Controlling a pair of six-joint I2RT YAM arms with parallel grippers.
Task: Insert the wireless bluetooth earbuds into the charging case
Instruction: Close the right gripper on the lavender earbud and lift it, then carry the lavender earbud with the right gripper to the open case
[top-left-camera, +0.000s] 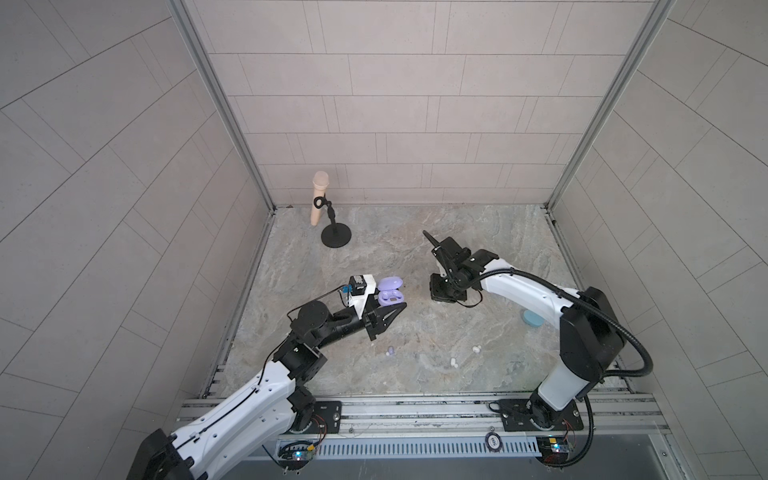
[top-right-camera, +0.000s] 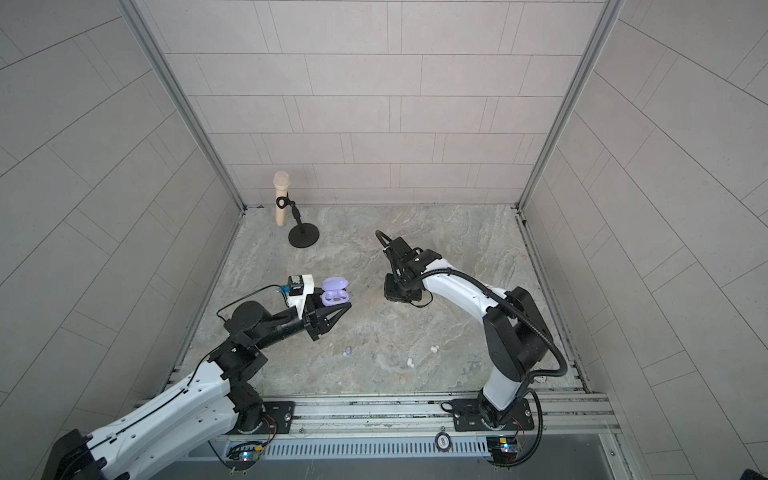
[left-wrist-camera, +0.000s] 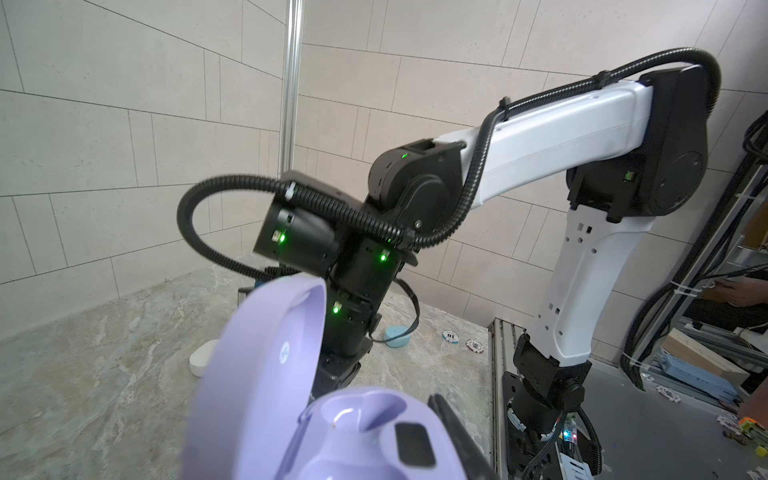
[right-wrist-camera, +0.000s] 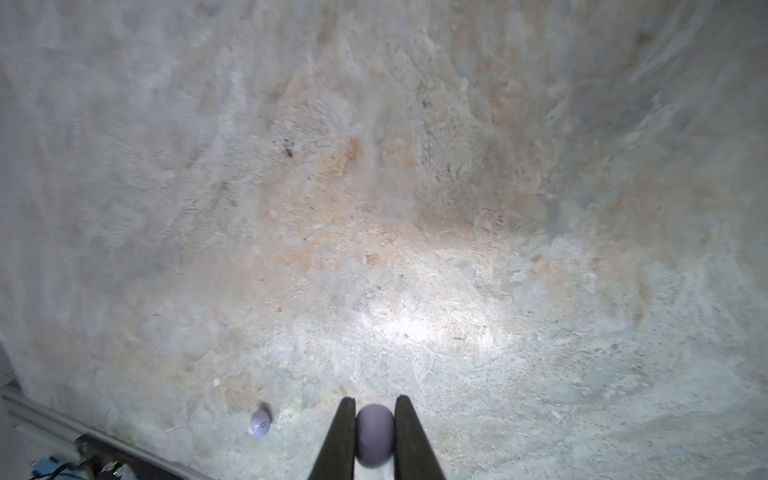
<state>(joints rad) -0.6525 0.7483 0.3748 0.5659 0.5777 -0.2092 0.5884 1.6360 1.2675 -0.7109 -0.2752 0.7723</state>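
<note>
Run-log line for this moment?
left hand: shut on open lilac case | right hand: shut on lilac earbud | earbud not yet in case

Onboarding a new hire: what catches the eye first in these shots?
First, the open lilac charging case gripped by the left gripper, left of centre in both top views. Next, in the right wrist view, the right gripper is pinching a lilac earbud over the marble table. The odd extra is a beige microphone on a black stand in the far left corner.
</note>
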